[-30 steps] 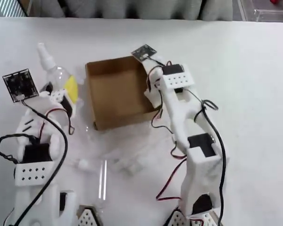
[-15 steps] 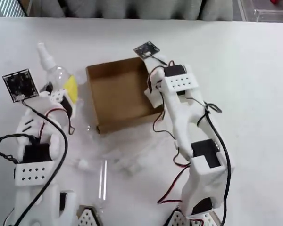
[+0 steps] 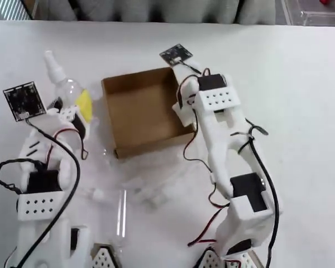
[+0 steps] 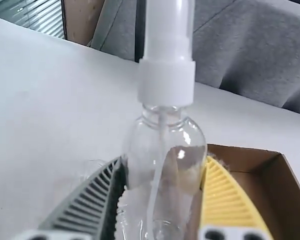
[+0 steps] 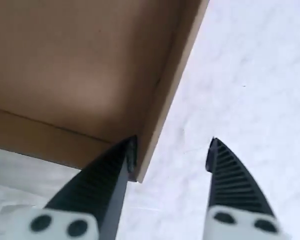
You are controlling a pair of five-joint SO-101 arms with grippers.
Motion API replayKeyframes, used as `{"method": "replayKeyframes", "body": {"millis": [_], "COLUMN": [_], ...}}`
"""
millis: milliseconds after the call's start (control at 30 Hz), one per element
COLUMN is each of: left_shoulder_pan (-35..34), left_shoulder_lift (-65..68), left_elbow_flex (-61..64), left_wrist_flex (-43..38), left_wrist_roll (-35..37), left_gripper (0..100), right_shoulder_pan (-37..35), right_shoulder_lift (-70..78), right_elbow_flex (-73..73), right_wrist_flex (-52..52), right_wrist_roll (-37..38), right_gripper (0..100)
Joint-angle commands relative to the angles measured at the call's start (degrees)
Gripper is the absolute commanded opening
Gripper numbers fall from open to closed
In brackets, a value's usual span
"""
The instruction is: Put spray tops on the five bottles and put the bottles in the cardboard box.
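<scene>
We see our left gripper (image 4: 163, 161) clamped on a clear plastic bottle (image 4: 165, 145) with a white spray top (image 4: 167, 75), just left of the shallow brown cardboard box (image 3: 139, 111); the bottle's long axis runs out from the jaws, with the spray end slanting away from the box; our right gripper (image 5: 171, 141) is spread wide, straddling the box's right wall at a corner.

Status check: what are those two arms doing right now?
Left jaws shut on capped bottle. Right jaws open astride box wall. Clear parts loose near box.
</scene>
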Motion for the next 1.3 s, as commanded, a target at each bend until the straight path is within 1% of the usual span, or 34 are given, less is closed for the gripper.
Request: {"method": "replayKeyframes", "body": {"millis": [0,100,133,200,267,367,533,633,833,1000,1100,1167,1267], "left_shoulder_pan": [-0.66,-0.75,-0.75,-0.75,-1.36,-2.24,-2.07,-2.15,-2.24,-2.24,-2.24,-2.24,-2.24], "left_shoulder_lift": [0.13,0.13,0.13,0.13,0.04,-0.04,0.13,0.22,0.22,0.22,0.22,0.22,0.22], "left_elbow_flex": [-0.7,-0.7,-0.7,-0.62,-0.62,-0.62,-0.7,-0.7,-0.7,-0.7,-0.7,-0.7,-0.7], "left_wrist_flex": [-1.32,-1.32,-1.32,-1.32,-1.32,-1.32,-1.41,-1.41,-1.32,-1.32,-1.41,-1.41,-1.49], "left_wrist_roll": [0.18,0.18,0.18,0.18,0.18,0.18,0.26,0.26,0.26,0.26,0.26,0.26,0.26], "left_gripper": [2,2,2,2,2,2,2,2,2,2,2,2,2], "right_shoulder_pan": [0.92,2.95,3.74,4.88,5.85,6.9,6.46,6.02,4.62,1.63,-0.31,-1.27,-0.84], "right_shoulder_lift": [-3.38,-3.38,-3.47,-3.82,-4.0,-3.38,0.66,4.35,11.12,12.44,12.35,12.35,12.35], "right_elbow_flex": [-0.53,-0.7,-0.79,-0.88,-0.97,-0.97,-0.97,-3.6,-10.73,-14.24,-14.51,-14.59,-15.74], "right_wrist_flex": [-0.92,-2.77,-3.03,-3.12,-3.82,-4.88,-5.49,-5.05,1.98,10.95,15.25,16.66,17.45], "right_wrist_roll": [-1.76,-5.19,-6.15,-7.3,-8.44,-10.29,-9.76,-9.76,-10.02,-10.37,-13.89,-14.51,-14.51], "right_gripper": [15.7,1.9,0.8,3.3,1.3,1.7,1.6,1.6,1.6,1.6,1.6,1.6,1.6]}}
